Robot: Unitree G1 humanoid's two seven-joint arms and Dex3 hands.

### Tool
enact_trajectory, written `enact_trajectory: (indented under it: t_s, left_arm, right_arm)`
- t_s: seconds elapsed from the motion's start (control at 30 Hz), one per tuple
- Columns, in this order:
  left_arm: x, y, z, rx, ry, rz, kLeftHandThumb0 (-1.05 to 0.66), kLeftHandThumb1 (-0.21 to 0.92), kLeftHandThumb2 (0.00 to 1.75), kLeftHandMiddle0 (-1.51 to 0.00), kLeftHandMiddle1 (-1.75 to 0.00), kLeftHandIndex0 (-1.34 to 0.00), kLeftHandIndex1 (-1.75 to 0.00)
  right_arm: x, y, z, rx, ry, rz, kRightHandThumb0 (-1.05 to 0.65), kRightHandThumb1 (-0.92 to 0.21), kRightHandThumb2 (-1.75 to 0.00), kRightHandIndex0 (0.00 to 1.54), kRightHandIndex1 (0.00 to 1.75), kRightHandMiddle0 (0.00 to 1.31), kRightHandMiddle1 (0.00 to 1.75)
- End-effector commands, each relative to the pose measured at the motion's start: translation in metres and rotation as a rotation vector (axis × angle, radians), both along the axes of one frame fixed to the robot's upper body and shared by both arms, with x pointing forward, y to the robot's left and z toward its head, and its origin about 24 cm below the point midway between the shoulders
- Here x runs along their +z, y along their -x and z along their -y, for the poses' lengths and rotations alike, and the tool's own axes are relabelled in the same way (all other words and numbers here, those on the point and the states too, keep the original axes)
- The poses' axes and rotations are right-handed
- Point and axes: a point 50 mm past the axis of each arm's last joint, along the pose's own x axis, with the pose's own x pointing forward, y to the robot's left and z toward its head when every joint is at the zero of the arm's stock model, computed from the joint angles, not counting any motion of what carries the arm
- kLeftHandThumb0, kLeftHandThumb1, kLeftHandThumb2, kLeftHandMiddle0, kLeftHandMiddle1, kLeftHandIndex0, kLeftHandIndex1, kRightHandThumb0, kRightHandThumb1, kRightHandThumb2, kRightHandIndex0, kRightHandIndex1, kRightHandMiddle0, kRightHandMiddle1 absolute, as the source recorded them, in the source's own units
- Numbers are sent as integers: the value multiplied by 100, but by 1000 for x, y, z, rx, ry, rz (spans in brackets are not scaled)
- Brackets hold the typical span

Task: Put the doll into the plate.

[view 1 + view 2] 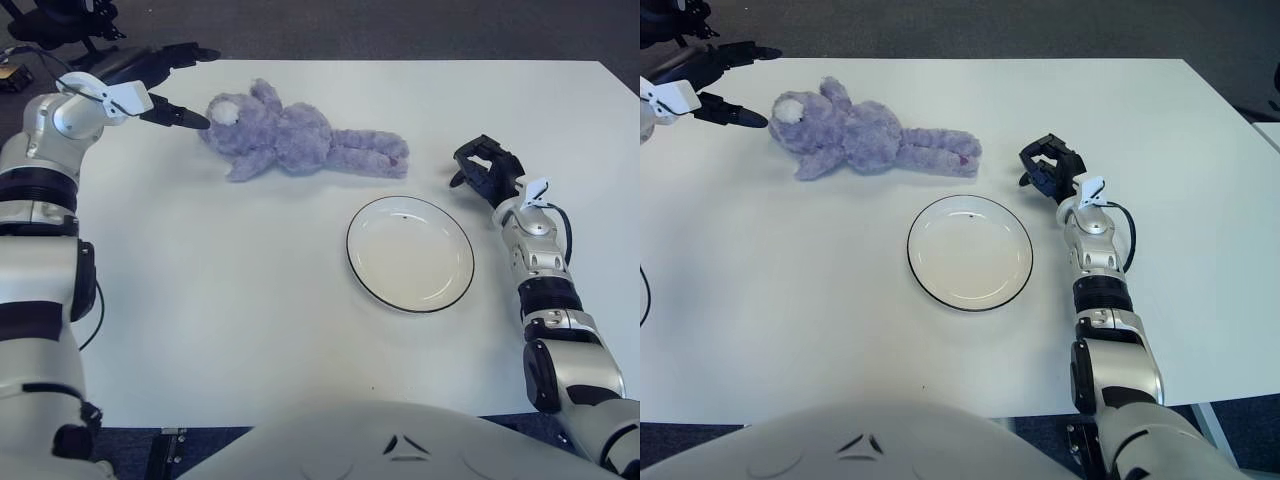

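A purple plush bear doll (290, 138) lies on its side at the back of the white table (230, 300), head to the left and legs to the right. In front of its legs, to the right, sits an empty white plate (410, 253) with a dark rim. My left hand (165, 85) is at the table's far left corner, fingers spread, one fingertip just short of the doll's head and holding nothing. My right hand (482, 168) shows to the right of the plate, its fingers curled and empty.
Dark floor lies beyond the table's far edge. Black equipment (50, 25) stands off the table at the back left corner. My own torso fills the bottom of the views.
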Motion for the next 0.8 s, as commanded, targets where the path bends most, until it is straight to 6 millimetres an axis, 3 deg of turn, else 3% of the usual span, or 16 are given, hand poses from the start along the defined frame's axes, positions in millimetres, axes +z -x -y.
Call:
enact_trajectory:
  t_s: [0.0,0.77]
  left_arm:
    - [4,-3,6,-24,0,-23,-86,89,1,-26,0,-24,-5]
    - [-1,-11,23,-74,-79,-189,-96,92,1,-17,0,-23,-2]
  right_arm:
    - [-36,15,0,6,-4,-170,-36,-92,-27,76,148,47,148]
    - [-34,14,-1,11,-7,-175,-36,-92,-29,77,146,45,150]
